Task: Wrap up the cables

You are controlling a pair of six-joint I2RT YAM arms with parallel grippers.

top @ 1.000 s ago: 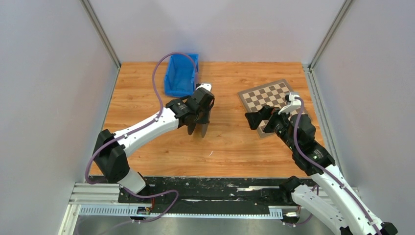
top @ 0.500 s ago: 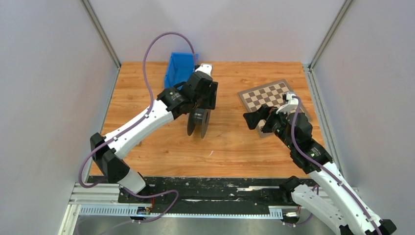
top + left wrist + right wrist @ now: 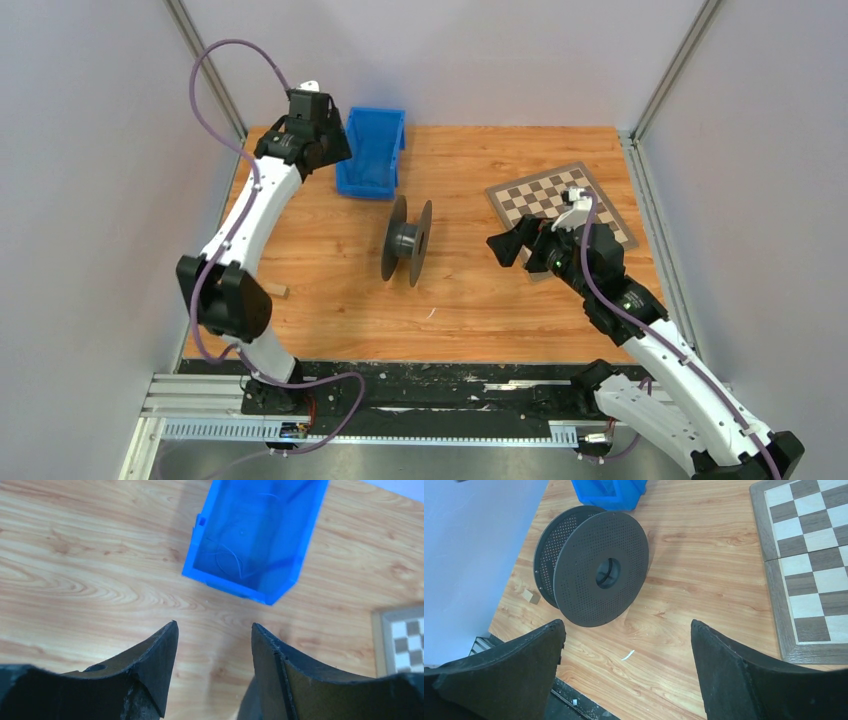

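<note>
The worktop point(image 3: 480, 300) was made of warm orange-brown wood with wavy lines in it. Three plain, pale grey walls stood around it: the left wall point(image 3: 100, 150), the back wall point(image 3: 450, 60) and the right wall point(image 3: 760, 150). A thin silver post point(image 3: 205, 65) ran up the back left corner. At the near edge lay a black strip point(image 3: 450, 385) with pale scuff marks. Just below it sat a silver rail point(image 3: 400, 430) with tiny teeth. The light was soft and even.

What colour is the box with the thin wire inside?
The box is bright blue. The left wrist view shows it best.
</note>
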